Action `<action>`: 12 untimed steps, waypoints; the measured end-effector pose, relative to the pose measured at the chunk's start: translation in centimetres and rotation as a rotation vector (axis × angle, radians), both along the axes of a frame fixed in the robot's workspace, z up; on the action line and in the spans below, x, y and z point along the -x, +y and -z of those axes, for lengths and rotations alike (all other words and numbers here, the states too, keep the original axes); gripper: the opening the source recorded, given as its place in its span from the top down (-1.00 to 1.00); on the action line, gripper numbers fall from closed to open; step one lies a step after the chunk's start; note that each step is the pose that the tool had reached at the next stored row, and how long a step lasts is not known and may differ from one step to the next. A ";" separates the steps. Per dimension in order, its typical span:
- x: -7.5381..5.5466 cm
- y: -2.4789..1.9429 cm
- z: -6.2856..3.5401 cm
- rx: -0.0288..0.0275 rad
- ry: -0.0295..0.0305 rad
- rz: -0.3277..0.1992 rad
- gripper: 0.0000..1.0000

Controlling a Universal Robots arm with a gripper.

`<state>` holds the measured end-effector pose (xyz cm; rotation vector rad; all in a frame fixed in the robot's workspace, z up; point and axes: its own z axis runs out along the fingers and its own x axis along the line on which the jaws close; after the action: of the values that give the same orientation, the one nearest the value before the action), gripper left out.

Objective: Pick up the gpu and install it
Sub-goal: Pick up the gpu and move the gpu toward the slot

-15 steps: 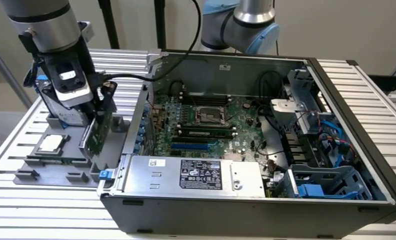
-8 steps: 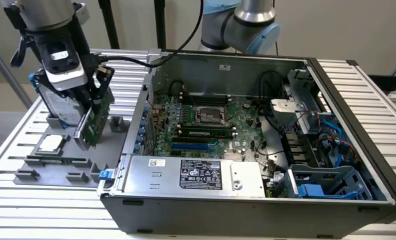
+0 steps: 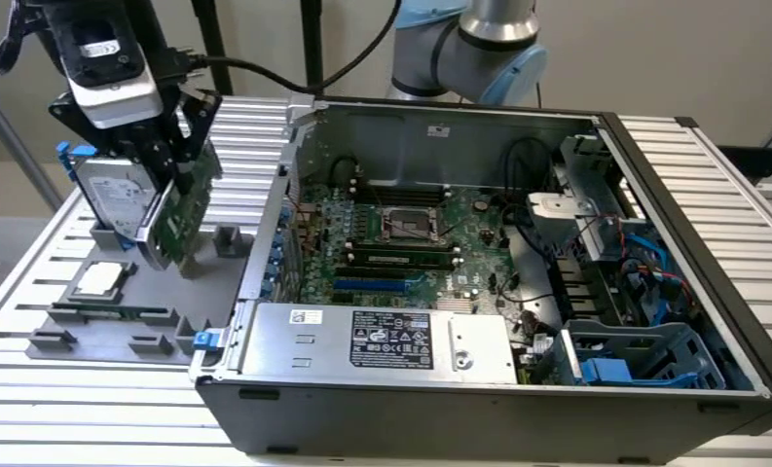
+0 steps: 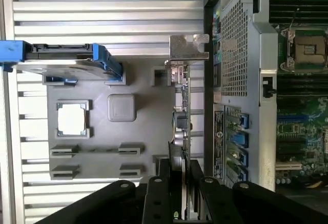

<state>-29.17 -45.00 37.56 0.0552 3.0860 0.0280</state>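
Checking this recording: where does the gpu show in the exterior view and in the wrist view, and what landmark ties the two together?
Exterior view: the gpu hangs in the gripper at the exterior view's left, above the grey tray.
Wrist view: the gpu runs edge-on between the grey tray and the computer case.
Shared landmark: the hard drive with blue frame, upright beside the gpu.

My bench is a ribbed aluminium table (image 3: 87, 413) (image 4: 102, 19). Two things sit straight on it: a grey parts holder (image 3: 152, 292) (image 4: 146, 131) on the exterior view's left, and just beside that the open PC case (image 3: 490, 413) (image 4: 236, 39), which takes up the exterior view's right.
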 end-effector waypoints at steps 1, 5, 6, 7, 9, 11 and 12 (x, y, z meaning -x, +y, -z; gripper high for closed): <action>-0.2 -0.08 -0.45 0.0000 0.0001 -0.001 1.00; -1.6 -0.44 -2.29 -0.0009 0.0002 -0.002 1.00; -2.0 -0.54 -2.75 -0.0011 0.0004 -0.002 1.00; -2.5 -0.64 -3.22 -0.0011 0.0008 -0.002 1.00; -3.4 -0.83 -4.12 -0.0012 0.0020 -0.002 1.00; -4.3 -0.99 -5.01 -0.0013 0.0038 -0.002 1.00; -4.7 -1.04 -5.45 -0.0014 0.0048 -0.002 1.00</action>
<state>-24.44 -46.04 43.01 0.0522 3.0909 0.0301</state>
